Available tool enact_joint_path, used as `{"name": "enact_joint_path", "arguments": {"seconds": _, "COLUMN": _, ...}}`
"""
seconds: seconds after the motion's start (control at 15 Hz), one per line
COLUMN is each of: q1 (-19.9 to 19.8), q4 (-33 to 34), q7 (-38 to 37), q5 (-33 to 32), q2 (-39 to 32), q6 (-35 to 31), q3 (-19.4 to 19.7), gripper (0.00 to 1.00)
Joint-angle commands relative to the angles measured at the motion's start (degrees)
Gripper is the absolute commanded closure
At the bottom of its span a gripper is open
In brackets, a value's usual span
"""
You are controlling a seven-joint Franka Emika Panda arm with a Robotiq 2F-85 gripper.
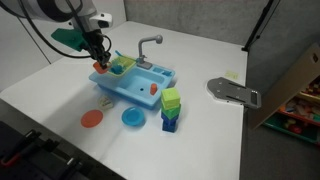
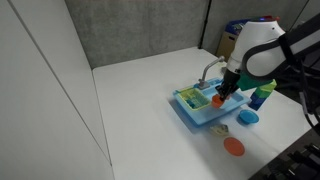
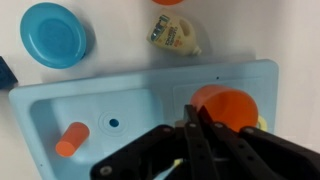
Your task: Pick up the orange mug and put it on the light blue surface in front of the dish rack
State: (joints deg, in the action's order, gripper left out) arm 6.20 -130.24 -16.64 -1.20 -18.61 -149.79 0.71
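The orange mug (image 3: 230, 105) is held above the light blue sink set (image 3: 120, 100), out at 3 o'clock in the wrist view. The end effector (image 3: 192, 115) is right at the mug's 9 o'clock edge. Its two fingers look close together there, pinching the wall. I think the mug is a light, hard plastic toy, smooth and a bit slippery. It should not squash or break easily. The best place to hold looks like the thin rim wall, one finger inside and one outside.
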Motion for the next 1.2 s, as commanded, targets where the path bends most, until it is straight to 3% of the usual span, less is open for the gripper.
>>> {"name": "enact_joint_path", "arguments": {"seconds": 0.0, "q1": 0.05, "q4": 4.08, "q7": -0.86, "q5": 0.63, "q2": -4.53, "q6": 0.65, "q3": 0.3, "gripper": 0.97}}
{"name": "enact_joint_path", "arguments": {"seconds": 0.47, "q1": -0.66, "q4": 7.12, "q7": 0.3, "q5": 2.46, "q2": -8.68, "q6": 0.89, "q3": 0.47, "gripper": 0.96}}
{"name": "enact_joint_path", "arguments": {"seconds": 0.53, "q1": -0.69, "q4": 7.08, "q7": 0.42, "q5": 2.76, "q2": -8.6, "q6": 0.79, "q3": 0.43, "gripper": 0.7}}
{"name": "enact_joint_path", "arguments": {"seconds": 0.6, "q1": -0.81, "q4": 7.02, "q7": 0.64, "q5": 3.06, "q2": -8.46, "q6": 0.74, "q3": 0.36, "gripper": 0.69}}
{"name": "enact_joint_path", "arguments": {"seconds": 0.73, "q1": -1.1, "q4": 6.67, "q7": 1.09, "q5": 3.47, "q2": -7.76, "q6": 0.86, "q3": 0.24, "gripper": 0.55}}
{"name": "enact_joint_path", "arguments": {"seconds": 1.13, "q1": -1.87, "q4": 4.74, "q7": 1.31, "q5": 3.38, "q2": -2.21, "q6": 4.24, "q3": 0.81, "gripper": 0.08}}
